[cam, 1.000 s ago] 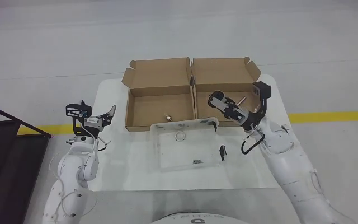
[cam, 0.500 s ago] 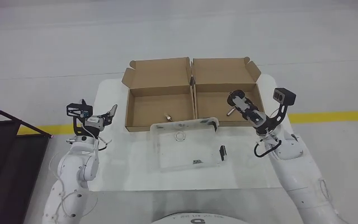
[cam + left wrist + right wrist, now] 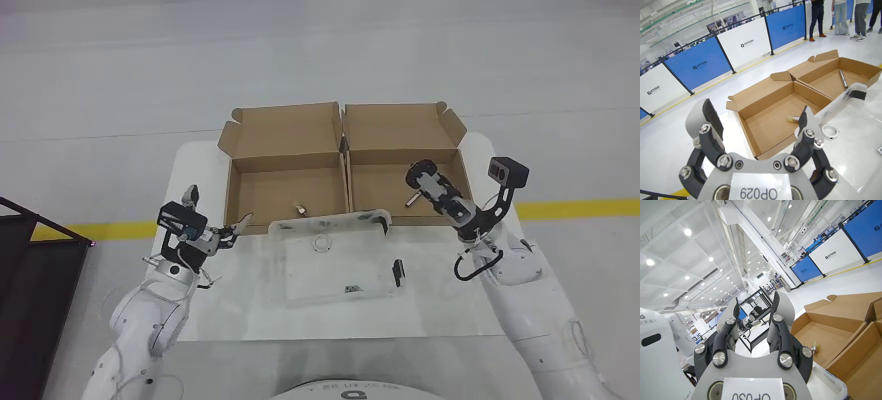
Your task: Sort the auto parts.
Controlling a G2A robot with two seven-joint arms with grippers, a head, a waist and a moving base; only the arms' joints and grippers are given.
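Two Grippers Empty, Parts in Boxes

We see the left gripper [image 3: 218,205] spread wide, empty, at 9 o'clock of the left box [image 3: 270,195]. The right gripper [image 3: 423,172], moderately spread, empty, hovers over the right box [image 3: 375,190]; a shaft [image 3: 412,197] lies at the gripper's 7 o'clock.

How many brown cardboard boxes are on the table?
2, side by side behind the clear tray, lids open. One box holds a small plug; the other box holds a metal rod. No more seem hidden.
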